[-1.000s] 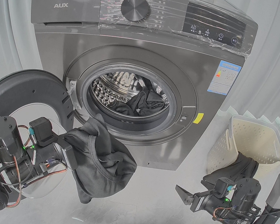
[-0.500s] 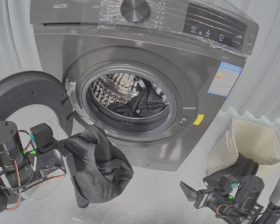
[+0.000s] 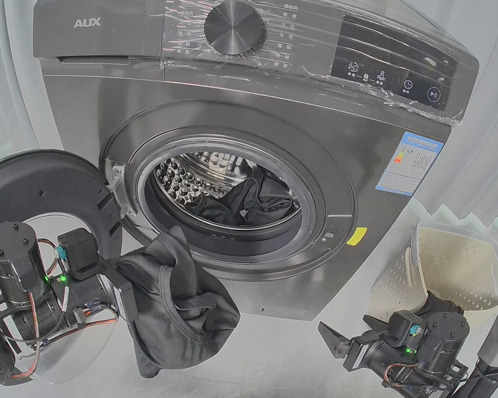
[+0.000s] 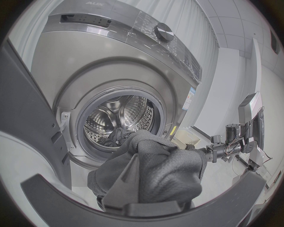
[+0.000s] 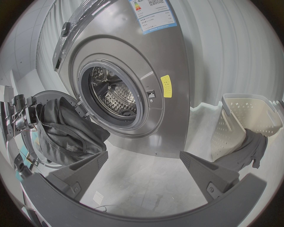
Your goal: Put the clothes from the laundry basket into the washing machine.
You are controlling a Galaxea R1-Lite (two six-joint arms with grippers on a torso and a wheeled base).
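Note:
The grey washing machine (image 3: 246,107) stands with its round door (image 3: 29,189) swung open to the left. A dark garment (image 3: 249,199) lies in the drum (image 4: 118,118). My left gripper (image 3: 125,292) is shut on a bunched dark grey garment (image 3: 178,311) that hangs just below and in front of the drum opening's lower left rim. In the left wrist view this garment (image 4: 165,168) drapes over the fingers (image 4: 125,180). My right gripper (image 3: 344,335) hovers open and empty low above the floor, beside the cream laundry basket (image 3: 459,265). Another dark garment (image 5: 245,150) hangs over the basket's front.
Pale curtains line the wall behind the machine. The open door sits close behind my left arm. A grey floor (image 3: 281,373) stretches between the two arms in front of the machine. The basket leans near the machine's right side.
The whole head view has shifted, with the machine now larger and lower, so the camera moved. Both arms keep about the same pose; the left still holds the garment.

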